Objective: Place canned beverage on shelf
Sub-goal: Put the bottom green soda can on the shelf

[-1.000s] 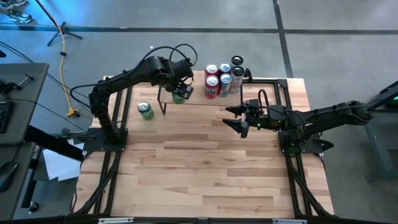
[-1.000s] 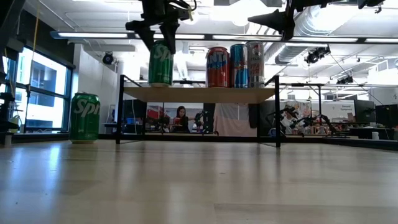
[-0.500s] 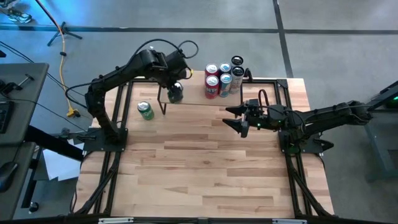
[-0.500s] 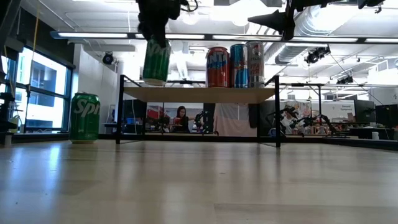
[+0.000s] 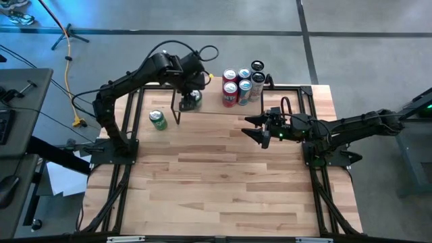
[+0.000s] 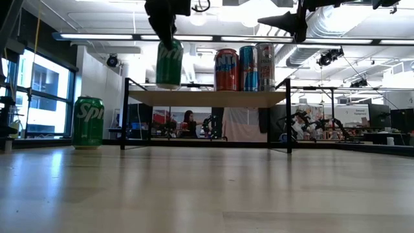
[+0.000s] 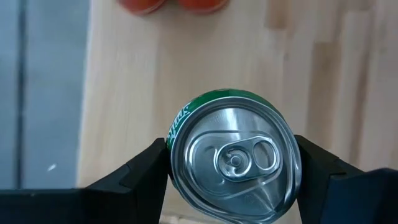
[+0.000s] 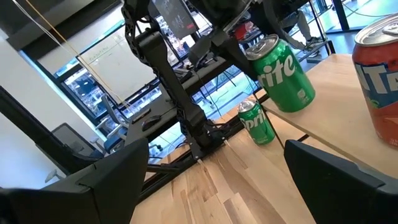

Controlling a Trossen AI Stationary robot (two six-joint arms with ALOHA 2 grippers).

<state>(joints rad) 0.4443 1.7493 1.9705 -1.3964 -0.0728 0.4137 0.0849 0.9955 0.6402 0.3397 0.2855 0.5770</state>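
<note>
A green soda can (image 6: 169,63) hangs nearly upright over the left end of the shelf (image 6: 207,97), a light-wood board on thin black legs. Its bottom is just above the board; I cannot tell whether it touches. My left gripper (image 7: 233,163) is shut on this can (image 5: 194,98) from above. Several other cans (image 6: 226,69) stand on the shelf's right half. A second green can (image 5: 158,120) stands on the table left of the shelf. My right gripper (image 5: 255,128) hovers open, right of the shelf, holding nothing. My left gripper pinches the green can's side wall just below its top rim (image 7: 177,146) between its two fingers (image 7: 143,174), one on each side. The fingers come from above, pointing steeply down. The can hangs below them, its pull-tab lid up, almost upright.
The red, blue and silver cans (image 5: 243,86) crowd the shelf's far right end; bare board (image 5: 212,106) lies between them and the held can. The wide wooden tabletop (image 5: 223,182) stretches toward the near edge. A person shows in the room beyond (image 6: 189,123).
My left gripper has rolled about its own axis while staying shut on the green can. The can rose a little and tipped about half a second ago. It now stands nearly upright again, slightly farther toward the shelf's right.
</note>
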